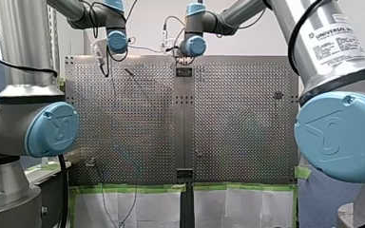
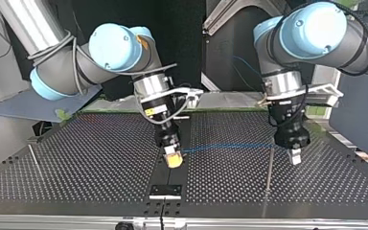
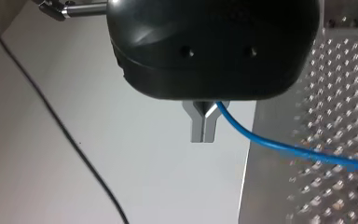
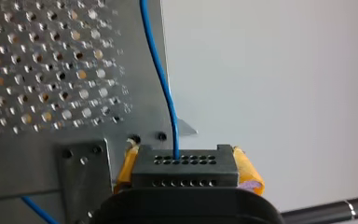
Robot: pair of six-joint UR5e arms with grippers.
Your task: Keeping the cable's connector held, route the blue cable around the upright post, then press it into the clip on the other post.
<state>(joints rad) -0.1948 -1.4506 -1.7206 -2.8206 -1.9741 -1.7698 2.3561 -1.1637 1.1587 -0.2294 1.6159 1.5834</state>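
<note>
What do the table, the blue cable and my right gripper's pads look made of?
The table looks like metal with a matte grey finish: it glints and is drilled with even holes. The blue cable has a thin, smooth jacket, plastic by the look, and it bends freely. The pads of my right gripper are dull yellow, probably rubber or foam; the look leaves that open.

In the top view, my right gripper (image 2: 174,160) hung over the surface's (image 2: 100,158) middle, connector (image 4: 185,165) sat between its fingers (image 4: 248,170), my left gripper (image 2: 294,157) was at the right, cable (image 2: 225,146) ran between them, one post (image 2: 270,170) near my left gripper, another post (image 2: 33,155) far left.
</note>
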